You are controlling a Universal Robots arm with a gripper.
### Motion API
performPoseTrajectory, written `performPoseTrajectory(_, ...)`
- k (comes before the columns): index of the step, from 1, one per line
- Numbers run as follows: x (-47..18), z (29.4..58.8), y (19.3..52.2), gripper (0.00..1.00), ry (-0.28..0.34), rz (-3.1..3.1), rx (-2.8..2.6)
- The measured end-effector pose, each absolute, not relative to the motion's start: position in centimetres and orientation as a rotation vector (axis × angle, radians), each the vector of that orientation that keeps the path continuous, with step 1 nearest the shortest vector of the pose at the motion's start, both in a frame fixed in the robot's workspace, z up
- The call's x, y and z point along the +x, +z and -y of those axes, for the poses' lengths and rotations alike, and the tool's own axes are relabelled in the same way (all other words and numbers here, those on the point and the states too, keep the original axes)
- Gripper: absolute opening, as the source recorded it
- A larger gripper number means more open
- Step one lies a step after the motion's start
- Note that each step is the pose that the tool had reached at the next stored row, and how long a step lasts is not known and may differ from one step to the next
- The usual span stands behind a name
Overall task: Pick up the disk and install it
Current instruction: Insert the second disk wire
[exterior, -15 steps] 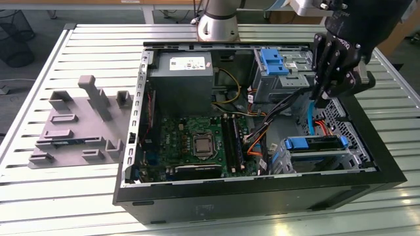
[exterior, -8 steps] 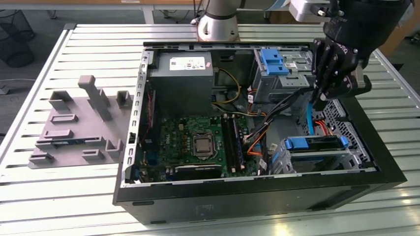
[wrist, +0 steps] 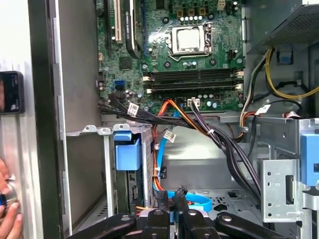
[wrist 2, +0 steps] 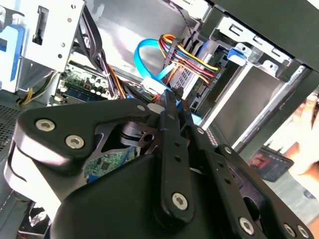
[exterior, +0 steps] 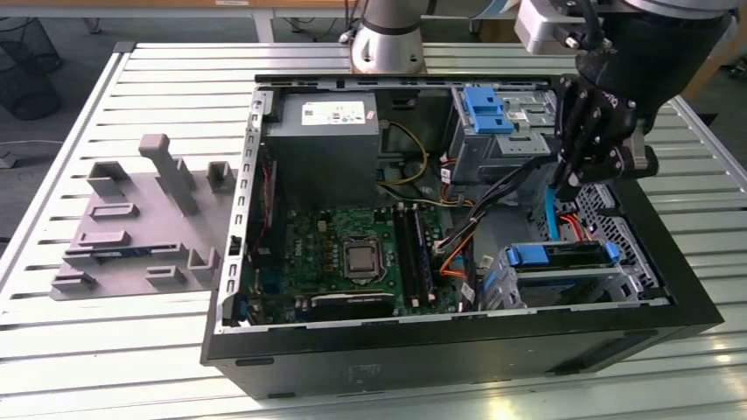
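We see the black two-finger gripper (exterior: pixel 568 182) reaching down from the arm into the open black computer case (exterior: pixel 467 350), over the case's side at the exterior view's right. Its fingers (wrist: pixel 163 197) stand closed together, and we find nothing clamped between them. A light-blue flat cable (wrist: pixel 199 198) runs just beyond the fingertips.

The disk (exterior: pixel 561 256) sits in the grey metal drive cage (exterior: pixel 583 284) at the case's corner nearest the camera, on the exterior view's right. We see its blue plastic bracket, while the cage hides its silver body. The gripper hangs near the disk but apart from it.

The large grey metal box (exterior: pixel 327 140) carries a small white sticker (exterior: pixel 334 112); we cannot read its print. In the first wrist view, small white tags (wrist: pixel 132 108) hang on the black cables, also unreadable.

The first wrist view adds a person's hand (wrist: pixel 7 211) and a dark phone (wrist: pixel 11 92) outside the case wall. The exterior view adds a grey moulded fixture (exterior: pixel 152 219) near the slatted metal table's (exterior: pixel 70 175) left edge.
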State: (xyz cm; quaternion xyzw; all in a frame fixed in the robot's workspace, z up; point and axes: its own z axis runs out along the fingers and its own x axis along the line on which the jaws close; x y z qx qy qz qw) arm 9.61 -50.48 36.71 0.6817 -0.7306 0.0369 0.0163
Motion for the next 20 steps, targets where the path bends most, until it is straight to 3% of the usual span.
performPoseTrajectory(3,9.6,50.79,36.66,0.17,0.086,2.286,2.132)
performPoseTrajectory(20,9.61,51.34,36.66,0.17,0.086,2.285,2.132)
